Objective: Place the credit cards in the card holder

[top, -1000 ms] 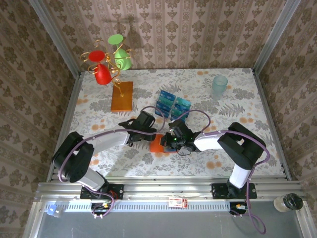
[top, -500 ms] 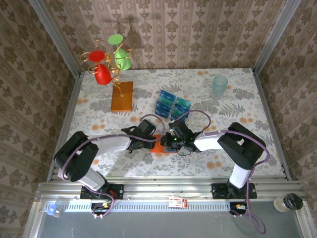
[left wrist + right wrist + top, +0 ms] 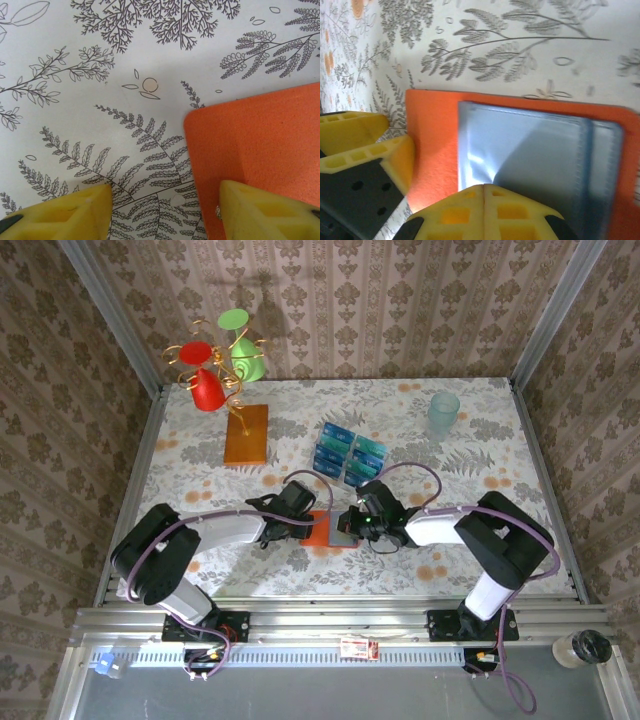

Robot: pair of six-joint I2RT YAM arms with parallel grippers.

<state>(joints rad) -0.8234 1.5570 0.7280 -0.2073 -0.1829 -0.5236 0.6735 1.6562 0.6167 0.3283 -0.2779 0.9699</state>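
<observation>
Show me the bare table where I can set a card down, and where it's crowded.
Free: the far right between the teal cup and the right rail; the left strip beside the wooden board; the near strip between the arm bases. Crowded: the centre, where the left gripper and right gripper meet at the card holder, credit cards just behind.

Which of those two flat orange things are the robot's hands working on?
The smaller, redder one: the card holder, lying open between the left hand and right hand. The bigger orange-brown board lies farther back, beneath the cup rack.
</observation>
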